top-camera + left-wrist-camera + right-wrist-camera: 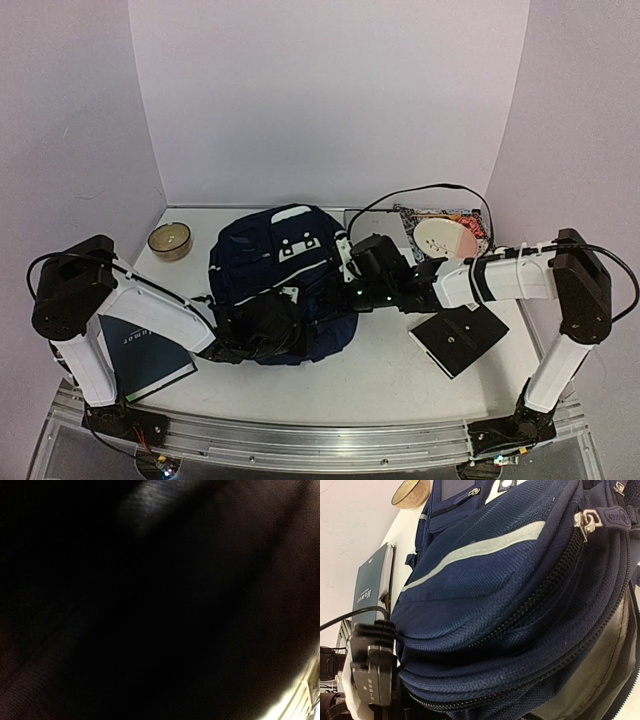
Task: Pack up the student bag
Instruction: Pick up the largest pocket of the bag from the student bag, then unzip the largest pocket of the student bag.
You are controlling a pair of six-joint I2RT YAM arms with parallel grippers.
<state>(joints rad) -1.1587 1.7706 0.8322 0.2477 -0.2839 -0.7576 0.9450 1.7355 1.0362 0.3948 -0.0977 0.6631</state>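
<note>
The student bag lies in the middle of the table, navy with white patches. It fills the right wrist view, showing a white stripe, zipper lines, a metal zipper pull and grey lining at the lower right. My left gripper is pressed into the bag's near left edge, its fingers lost against the dark fabric. The left wrist view is almost black, showing dark fabric and a bright strip at the lower right corner. My right gripper is against the bag's right side, and its fingers do not show in either view.
A dark teal book lies at the near left, partly under the left arm. A tan bowl stands at the back left. A black square pad, a grey flat device and a pink-and-white plate sit at the right.
</note>
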